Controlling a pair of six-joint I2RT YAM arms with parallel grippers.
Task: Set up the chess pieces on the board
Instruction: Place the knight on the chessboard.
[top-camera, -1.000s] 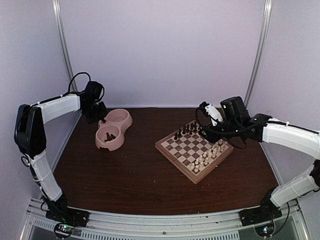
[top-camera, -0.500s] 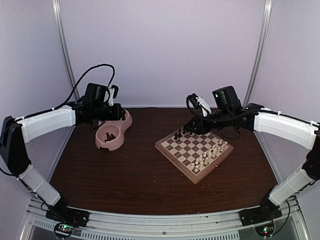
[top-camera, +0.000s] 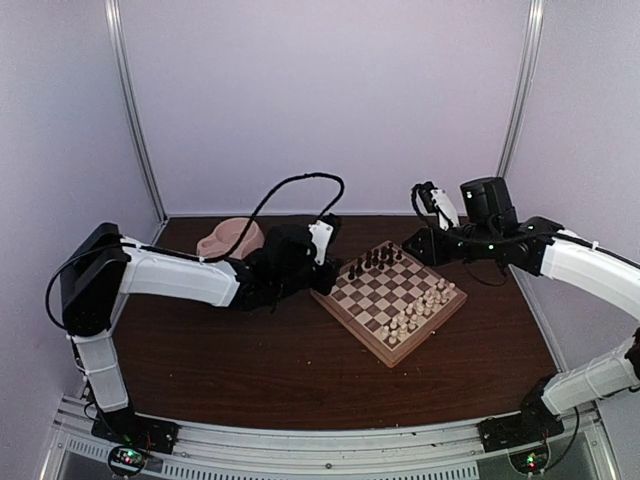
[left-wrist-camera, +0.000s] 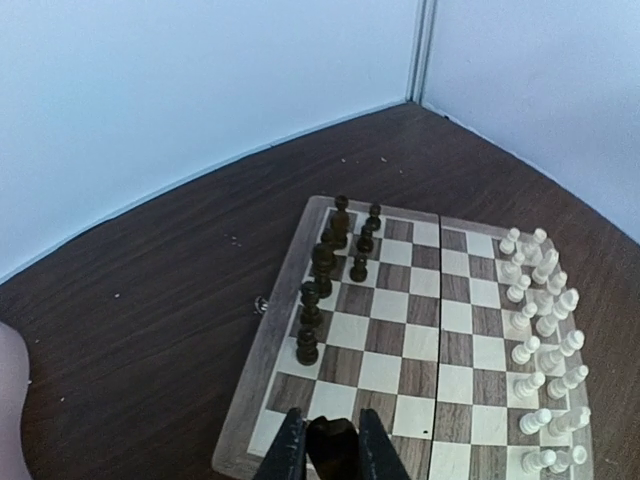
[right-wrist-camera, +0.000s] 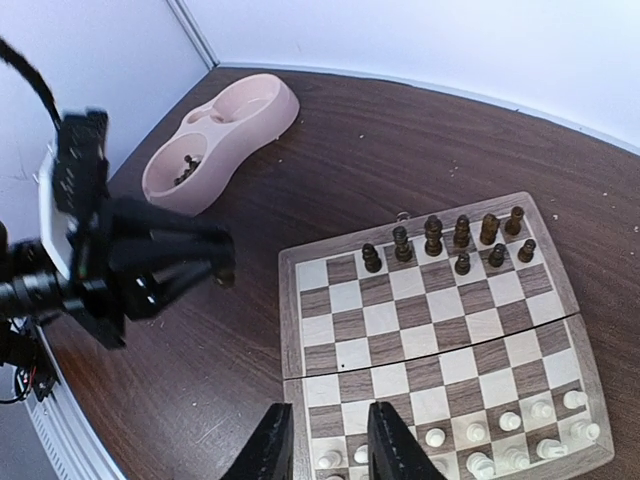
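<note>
One tiny dark wooden chessman (left-wrist-camera: 333, 448) clamped in left gripper (left-wrist-camera: 331, 430) | likely light, tippy: grip mid-stem | right gripper (right-wrist-camera: 332, 420) parted, empty

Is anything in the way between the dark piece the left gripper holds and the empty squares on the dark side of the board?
No, nothing visible. The left gripper, shut on the dark chess piece, hangs at the board's near corner. The squares just ahead are bare; the other dark pieces stand farther along that edge.
</note>
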